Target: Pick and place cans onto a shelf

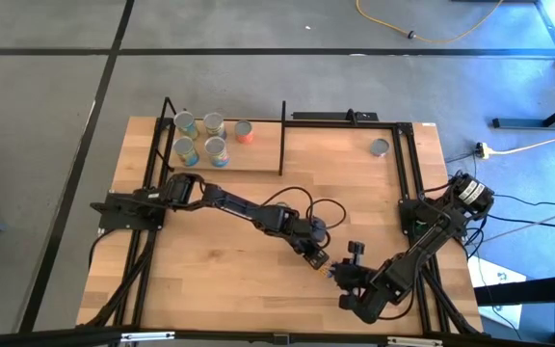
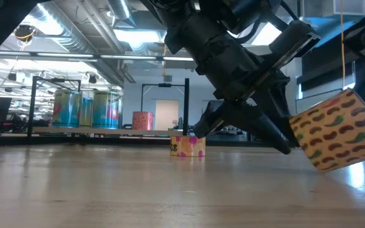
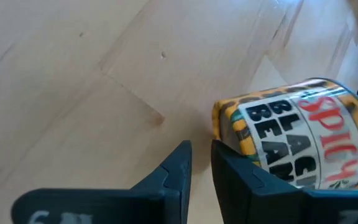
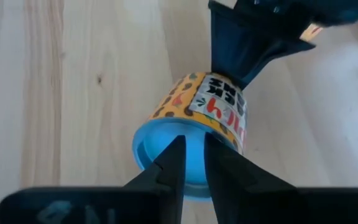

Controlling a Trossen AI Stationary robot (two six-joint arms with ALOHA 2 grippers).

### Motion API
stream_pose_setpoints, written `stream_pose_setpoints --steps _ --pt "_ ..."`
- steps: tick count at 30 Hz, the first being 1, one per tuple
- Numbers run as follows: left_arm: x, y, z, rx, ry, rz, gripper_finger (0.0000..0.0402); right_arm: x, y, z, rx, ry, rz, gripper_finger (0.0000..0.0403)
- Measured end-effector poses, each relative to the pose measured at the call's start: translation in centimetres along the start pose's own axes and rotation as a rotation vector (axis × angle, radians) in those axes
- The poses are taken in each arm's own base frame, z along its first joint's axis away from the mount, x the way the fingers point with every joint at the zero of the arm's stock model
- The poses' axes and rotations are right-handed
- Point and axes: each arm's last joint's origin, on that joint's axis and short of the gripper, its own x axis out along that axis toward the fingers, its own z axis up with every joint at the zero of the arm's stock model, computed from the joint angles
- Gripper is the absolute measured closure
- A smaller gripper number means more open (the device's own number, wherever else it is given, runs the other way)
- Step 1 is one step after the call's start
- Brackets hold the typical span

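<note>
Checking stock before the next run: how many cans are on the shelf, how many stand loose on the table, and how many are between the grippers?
Cans on the shelf: 5, four blue-labelled and one orange-red.
Cans loose on the table: 2, one far right corner and one mid-table under the left arm.
Cans between the left gripper and right gripper: 1, tan black-bean can.
Total: 8.

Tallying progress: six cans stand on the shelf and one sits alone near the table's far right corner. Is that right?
Not six: the high view shows five cans on the shelf. The lone can is where you say.
</note>
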Motion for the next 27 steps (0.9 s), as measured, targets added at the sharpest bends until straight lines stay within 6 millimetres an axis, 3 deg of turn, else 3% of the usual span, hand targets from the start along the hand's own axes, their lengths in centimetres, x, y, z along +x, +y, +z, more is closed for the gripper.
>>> stream_pose_setpoints --steps 14,27 --pt "0.1 0.4 -1.6 0.037 0.041 0.136 0.0347 1.2 -1.2 1.2 -0.111 -0.011 -0.059 0.0341" --pt "-0.4 1.2 -2.4 0.064 0.080 0.270 0.0347 1.7 -2.3 2.7 -0.144 0.048 0.059 0.0341"
